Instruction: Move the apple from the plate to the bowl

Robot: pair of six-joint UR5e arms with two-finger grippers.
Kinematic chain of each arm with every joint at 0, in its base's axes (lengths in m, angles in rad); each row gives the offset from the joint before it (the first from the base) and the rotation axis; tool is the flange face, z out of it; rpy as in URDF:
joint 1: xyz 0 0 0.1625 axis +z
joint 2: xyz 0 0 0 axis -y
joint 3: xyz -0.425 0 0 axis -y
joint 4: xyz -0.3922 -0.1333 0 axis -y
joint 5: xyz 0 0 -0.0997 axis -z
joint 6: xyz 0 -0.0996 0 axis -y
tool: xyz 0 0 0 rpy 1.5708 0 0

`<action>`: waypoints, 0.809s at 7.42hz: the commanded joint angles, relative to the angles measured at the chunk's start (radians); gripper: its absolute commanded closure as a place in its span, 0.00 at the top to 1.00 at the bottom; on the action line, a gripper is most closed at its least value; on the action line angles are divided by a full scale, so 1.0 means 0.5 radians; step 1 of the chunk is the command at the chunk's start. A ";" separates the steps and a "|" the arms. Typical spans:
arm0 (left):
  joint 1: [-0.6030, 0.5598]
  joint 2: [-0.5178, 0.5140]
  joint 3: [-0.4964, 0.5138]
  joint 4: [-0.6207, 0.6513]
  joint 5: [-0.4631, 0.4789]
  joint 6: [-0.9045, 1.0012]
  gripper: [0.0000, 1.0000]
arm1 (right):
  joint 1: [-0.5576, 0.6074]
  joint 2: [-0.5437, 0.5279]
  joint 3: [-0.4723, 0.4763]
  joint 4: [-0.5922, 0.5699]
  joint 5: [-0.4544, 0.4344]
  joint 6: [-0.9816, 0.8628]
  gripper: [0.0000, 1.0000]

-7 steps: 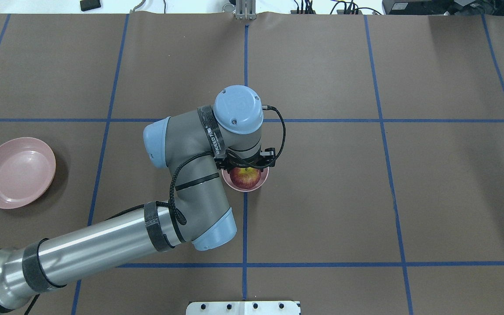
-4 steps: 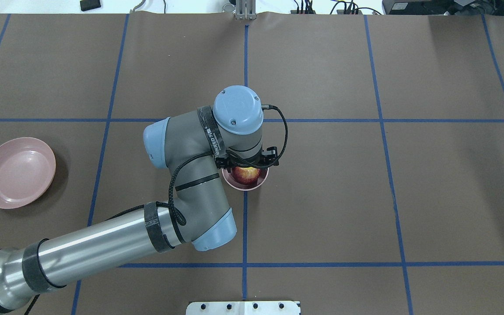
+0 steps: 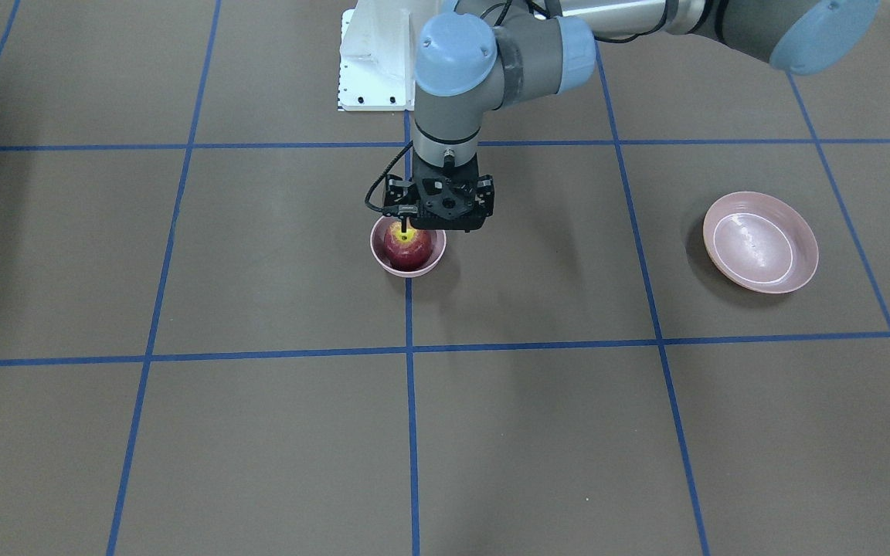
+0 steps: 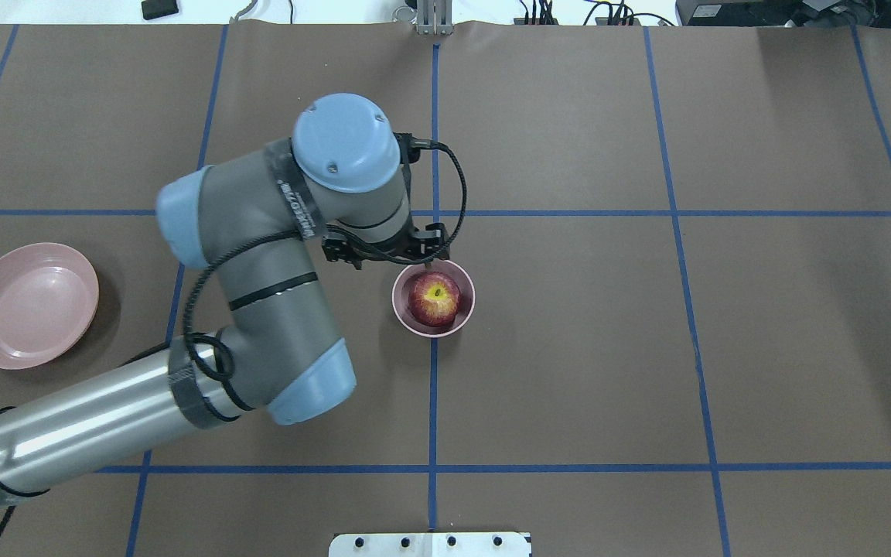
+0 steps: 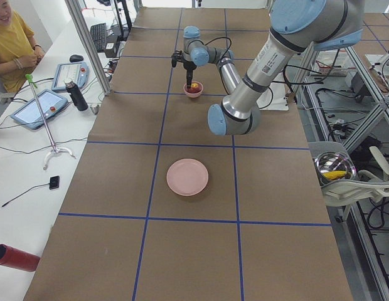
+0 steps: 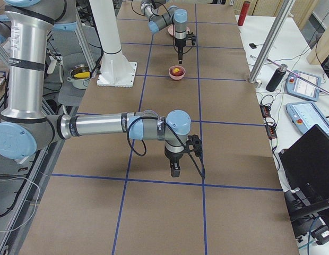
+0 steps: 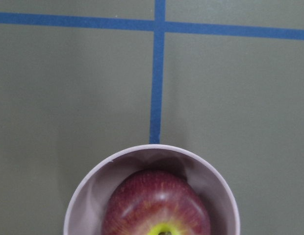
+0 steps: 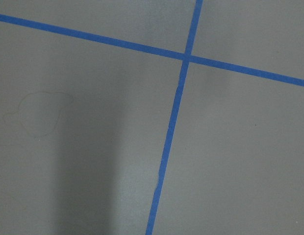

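Observation:
The dark red apple (image 4: pixel 434 300) with its yellow stem patch sits inside the small pink bowl (image 4: pixel 400 311) at the table's middle. It also shows in the front view (image 3: pixel 406 247) and the left wrist view (image 7: pixel 157 205). My left gripper (image 4: pixel 395 259) hangs above the bowl's far-left rim, clear of the apple, open and empty. The wide pink plate (image 4: pixel 30 305) lies empty at the left edge. My right gripper (image 6: pixel 175 169) shows only in the right side view, pointing down over bare table. I cannot tell if it is open or shut.
The brown table cover carries a blue tape grid (image 4: pixel 434 116). A white mount plate (image 4: pixel 430 544) sits at the near edge. Cables and devices lie beyond the far edge. An operator's bench with tablets runs along the far side (image 5: pixel 44 106).
My left gripper was low over the apple in the bowl. It has risen and moved a little to the left, leaving the apple in the bowl, now fully in view.

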 commanded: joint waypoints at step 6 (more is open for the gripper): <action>-1.441 1.229 -0.377 0.169 -0.521 2.189 0.98 | 0.006 0.016 -0.011 0.000 0.001 0.018 1.00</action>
